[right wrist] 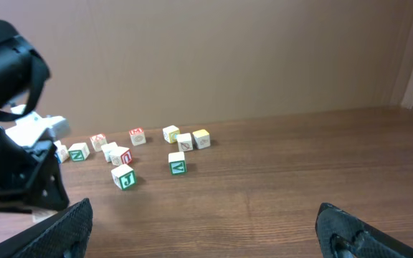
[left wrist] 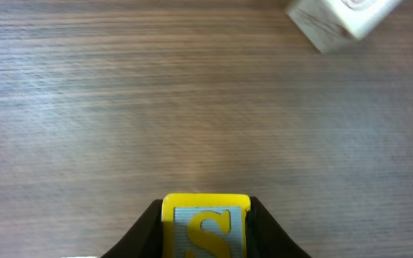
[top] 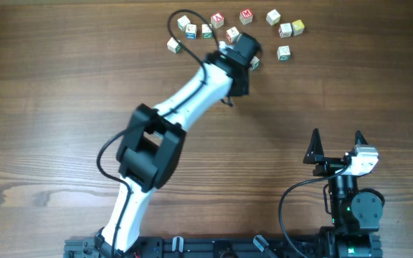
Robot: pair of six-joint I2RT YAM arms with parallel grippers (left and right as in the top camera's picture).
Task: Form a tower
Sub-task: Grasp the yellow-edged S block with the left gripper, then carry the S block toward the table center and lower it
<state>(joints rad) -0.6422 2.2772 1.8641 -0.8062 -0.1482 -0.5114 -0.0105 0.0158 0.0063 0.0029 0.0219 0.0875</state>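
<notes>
My left gripper (left wrist: pixel 206 215) is shut on a letter cube (left wrist: pixel 206 228) with a yellow rim and a yellow S on a grey face. The black fingers (left wrist: pixel 267 233) press on both of its sides, low over the bare wood. In the overhead view that gripper (top: pixel 249 59) reaches to the far middle of the table, among the scattered cubes, and hides most of the held cube. A pale cube (left wrist: pixel 339 18) lies ahead and to the right of it. My right gripper (top: pixel 337 136) stands open and empty near the front right, fingers (right wrist: pixel 70 218) wide apart. No tower is in view.
Several loose letter cubes lie along the far edge, among them a red-faced one (top: pixel 246 14), a green-faced one (top: pixel 283 51) and a yellowish one (top: pixel 297 27). A green J cube (right wrist: pixel 122 176) lies nearest the right gripper. The left arm (top: pixel 192 93) crosses the table's middle diagonally.
</notes>
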